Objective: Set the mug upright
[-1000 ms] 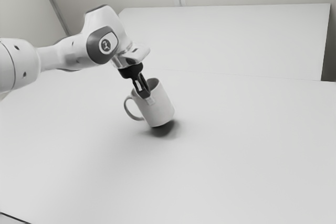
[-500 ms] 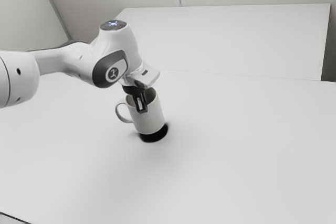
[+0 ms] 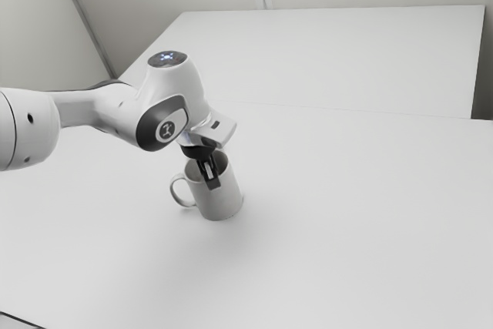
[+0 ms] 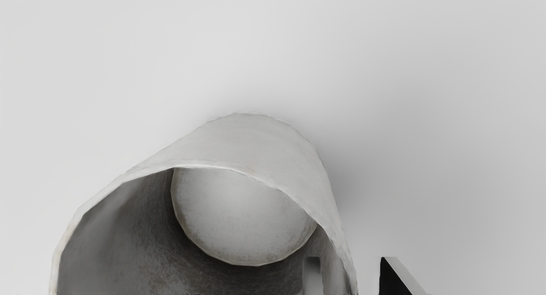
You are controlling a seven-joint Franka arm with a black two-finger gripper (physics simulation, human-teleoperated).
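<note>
My gripper (image 3: 209, 181) reaches down at the mug's rim in the exterior view. Below it the pale mug (image 3: 220, 199) stands base down on the table (image 3: 331, 221), mouth up, its handle toward the exterior view's left. In the wrist view the gripper (image 4: 350, 274) straddles the wall of the mug (image 4: 256, 146), one finger inside the mouth and the other outside. A gap shows on either side of the wall, so the fingers are open around it. The mug's handle is out of sight from the wrist camera.
Pale tabletop surrounds the mug. A raised white panel (image 3: 331, 52) stands behind the table, and a thin dark edge (image 3: 19, 320) crosses the exterior view's lower left corner.
The mug has come down from above the table onto its surface and turned from a clear tilt to upright. My hand has lowered with it, and the dark shadow beneath has shrunk.
</note>
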